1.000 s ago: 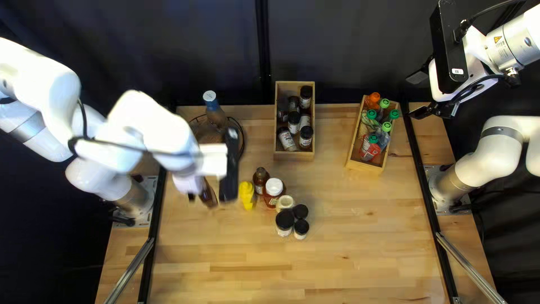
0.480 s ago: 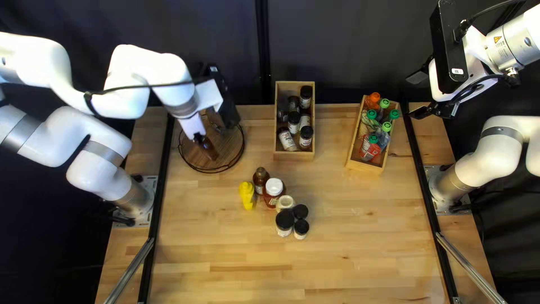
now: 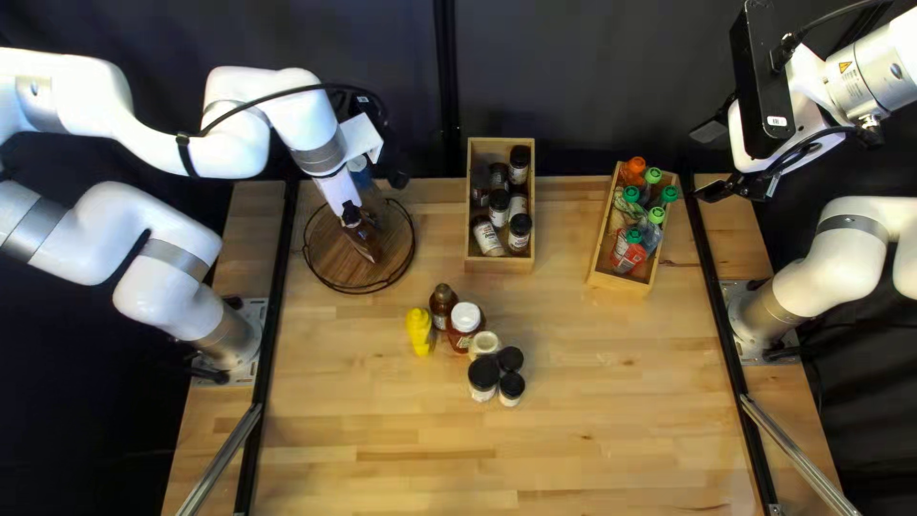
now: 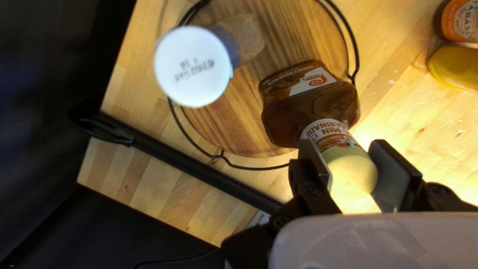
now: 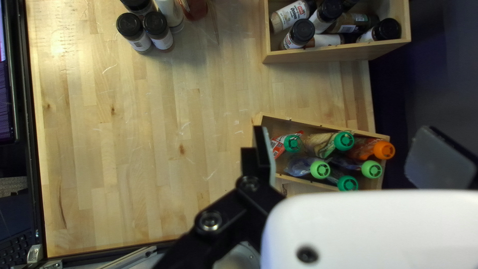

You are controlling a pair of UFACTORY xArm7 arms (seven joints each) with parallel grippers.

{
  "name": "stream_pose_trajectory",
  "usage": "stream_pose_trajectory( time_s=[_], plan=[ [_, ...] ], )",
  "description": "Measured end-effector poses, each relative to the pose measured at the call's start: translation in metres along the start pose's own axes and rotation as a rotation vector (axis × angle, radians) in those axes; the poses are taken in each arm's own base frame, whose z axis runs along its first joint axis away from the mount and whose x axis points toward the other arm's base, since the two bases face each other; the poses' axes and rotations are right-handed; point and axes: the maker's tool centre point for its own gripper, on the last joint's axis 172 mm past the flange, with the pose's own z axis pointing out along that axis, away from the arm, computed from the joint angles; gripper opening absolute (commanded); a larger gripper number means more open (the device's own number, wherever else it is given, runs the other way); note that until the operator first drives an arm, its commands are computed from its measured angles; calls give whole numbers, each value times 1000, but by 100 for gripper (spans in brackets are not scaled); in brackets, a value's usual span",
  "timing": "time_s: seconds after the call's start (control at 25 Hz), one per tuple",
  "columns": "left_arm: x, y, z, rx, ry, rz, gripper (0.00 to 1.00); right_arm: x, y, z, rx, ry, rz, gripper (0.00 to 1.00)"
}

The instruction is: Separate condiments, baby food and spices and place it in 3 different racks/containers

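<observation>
Sorting's maybe over half done: pouches [image 5: 319,170] are boxed ahead of the wide-open right claw [image 5: 343,138]. Brown bottle [image 4: 309,107]'s held by left claw [image 4: 347,149], loose jars [image 3: 483,375] nearby left unracked.

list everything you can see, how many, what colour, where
table: 1, light wood, middle
tray: 1, brown, table's far left
tall bottle: 1, pale-capped, on tray
brown bottle: 1, brown, tilted, over tray
centre box: 1, light wood, far side
spice jars: about 7, mostly black-lidded, centre box
right box: 1, light wood, far right
pouches: 6, 5 green-capped, 1 orange-capped, right box
yellow bottle: 1, yellow, mid-table
small bottle: 1, brown, beside it
jars: 5, 1 white-lidded, 1 cream, 3 black, mid-table
curtain: 1, dark, behind
keyboard: 1, black, off table
arms: 2, white, either side
left hand: 1, black, gripping brown bottle
right hand: 1, black, open
</observation>
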Motion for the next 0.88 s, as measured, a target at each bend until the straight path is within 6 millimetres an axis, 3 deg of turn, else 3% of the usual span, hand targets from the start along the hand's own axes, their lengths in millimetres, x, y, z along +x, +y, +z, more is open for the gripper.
stream_pose_trajectory(
  time_s=[0.16,0.2,0.24,0.32,0.68,0.88],
  plan=[
    [2,5,5,-12,-8,5,3,0,0,0,0,0,0,100],
    [3,6,6,-15,-10,7,49,0,0,0,0,0,0,100],
    [3,8,6,-17,-12,9,87,0,0,0,0,0,0,100],
    [4,12,5,-15,-19,15,100,0,0,0,0,0,0,100],
    [5,43,-33,83,-26,42,100,0,0,0,0,0,0,100],
    [0,88,-62,136,0,160,100,0,0,0,0,0,0,100]
  ],
)
